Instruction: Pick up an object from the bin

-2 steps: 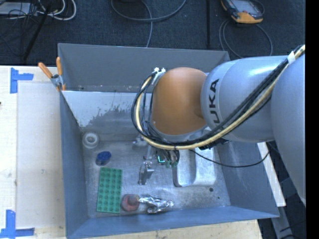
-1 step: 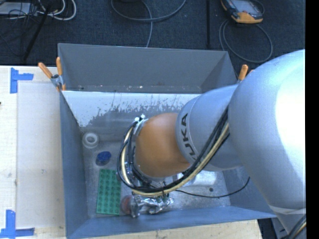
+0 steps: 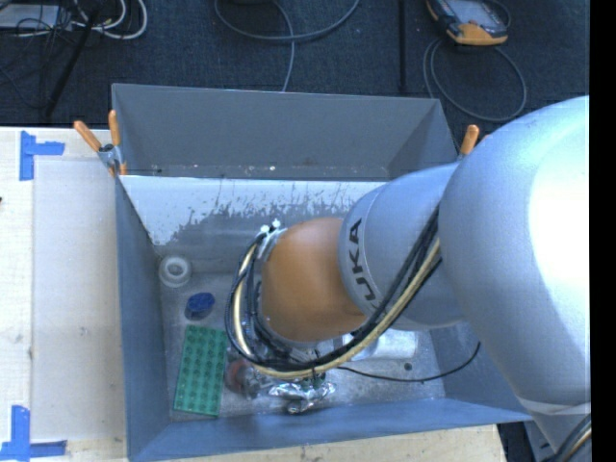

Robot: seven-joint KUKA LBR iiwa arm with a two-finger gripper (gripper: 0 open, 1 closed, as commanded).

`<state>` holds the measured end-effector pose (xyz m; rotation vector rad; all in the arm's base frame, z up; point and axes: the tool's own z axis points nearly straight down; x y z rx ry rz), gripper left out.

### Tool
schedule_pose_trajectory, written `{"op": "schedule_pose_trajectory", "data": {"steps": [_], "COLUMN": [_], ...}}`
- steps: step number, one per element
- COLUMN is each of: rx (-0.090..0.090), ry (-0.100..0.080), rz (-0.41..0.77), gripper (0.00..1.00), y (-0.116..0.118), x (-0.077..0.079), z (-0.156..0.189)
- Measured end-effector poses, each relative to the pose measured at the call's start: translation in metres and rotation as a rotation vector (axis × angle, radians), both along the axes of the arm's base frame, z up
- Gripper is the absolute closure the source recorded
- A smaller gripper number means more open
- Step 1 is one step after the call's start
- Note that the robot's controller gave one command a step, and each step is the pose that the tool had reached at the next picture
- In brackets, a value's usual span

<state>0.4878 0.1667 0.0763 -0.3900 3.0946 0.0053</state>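
Silvery metal of the gripper (image 3: 296, 393) sits low on the floor of the bin (image 3: 279, 138), close to the near wall. The wrist hides its tip, so I cannot tell whether it is open or closed, or whether anything is in it. Just to its left lies 1 small reddish-brown lump (image 3: 234, 374), the nearest thing; whether they touch is unclear. Further left, a green studded plate (image 3: 199, 371) lies flat. Behind the plate are 1 small blue piece (image 3: 199, 305) and 1 pale ring (image 3: 174, 270), apart from each other. A white flat piece (image 3: 399, 343) lies to the right of the gripper. Above it are the orange cover (image 3: 298, 277) and looping cables (image 3: 237, 306).
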Motion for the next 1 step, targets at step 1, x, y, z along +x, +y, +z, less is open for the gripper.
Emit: {"op": "schedule_pose_trajectory", "data": {"steps": [1], "rx": [-0.006], "ry": [0.013], "rz": [0.065], "gripper": [1.0], "y": [-0.0559], "x": [0.0156], "z": [0.1922]}}
